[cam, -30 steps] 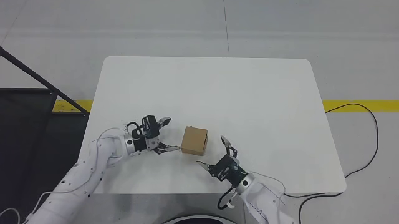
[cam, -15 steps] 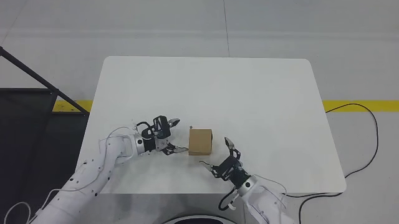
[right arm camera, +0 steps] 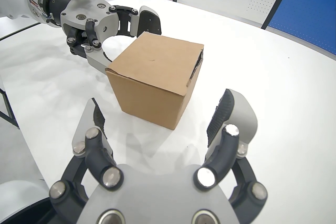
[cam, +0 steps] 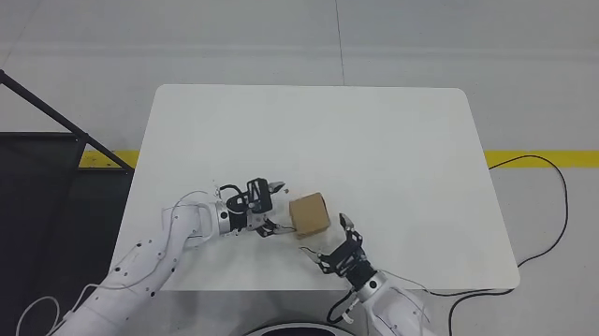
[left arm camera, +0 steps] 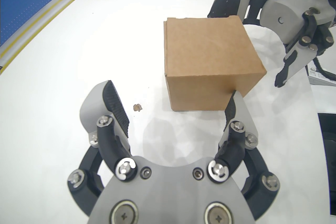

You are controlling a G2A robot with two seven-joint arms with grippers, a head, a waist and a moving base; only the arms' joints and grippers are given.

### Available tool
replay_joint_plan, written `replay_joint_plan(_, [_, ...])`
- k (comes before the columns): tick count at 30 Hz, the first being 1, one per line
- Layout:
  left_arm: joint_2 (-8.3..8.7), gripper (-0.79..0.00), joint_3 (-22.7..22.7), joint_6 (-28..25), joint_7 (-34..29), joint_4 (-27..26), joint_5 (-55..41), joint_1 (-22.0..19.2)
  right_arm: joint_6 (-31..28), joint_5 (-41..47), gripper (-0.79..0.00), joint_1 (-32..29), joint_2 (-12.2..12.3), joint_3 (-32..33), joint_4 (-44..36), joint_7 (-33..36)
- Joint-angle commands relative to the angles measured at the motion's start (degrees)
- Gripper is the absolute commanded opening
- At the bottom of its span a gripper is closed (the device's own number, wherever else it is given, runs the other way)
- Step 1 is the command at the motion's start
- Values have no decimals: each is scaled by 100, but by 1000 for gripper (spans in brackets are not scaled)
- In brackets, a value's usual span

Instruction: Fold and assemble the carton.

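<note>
Carton (cam: 310, 214) looks closed, final squaring likely; left gripper (cam: 278, 209) spread, 1 fingertip at its corner; right gripper (cam: 325, 238) spread, near; next: press seams.

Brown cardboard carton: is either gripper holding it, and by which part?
Nothing is held. The brown cardboard carton stands free; the open left gripper merely touches one corner.

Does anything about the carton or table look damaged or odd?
Yes. The carton has a ragged, gaping seam along one side edge, and a small brown scrap lies loose on the table beside it.
</note>
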Motion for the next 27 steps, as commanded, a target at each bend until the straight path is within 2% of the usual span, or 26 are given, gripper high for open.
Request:
replay_joint_plan(1, [-19,0,43,6,-60,-5,-22,-25,7,-2,0,20,-5,-22,21,14])
replay_joint_plan(10, [-66,0,100,46,-89,22,-58,-72,144,123,0,160,-59,-170,185,-67])
replay_joint_plan(20, [108,0,-630,-81,1120,229,-221,318,259,278,0,364,-130,-325,371,-185])
replay_joint_plan(22, [134,0,-750,75,1204,245,-163,423,333,307,0,402,-150,-368,392,-158])
replay_joint_plan(27, [162,0,-850,20,1312,218,-136,534,605,363,0,476,-210,-496,478,-142])
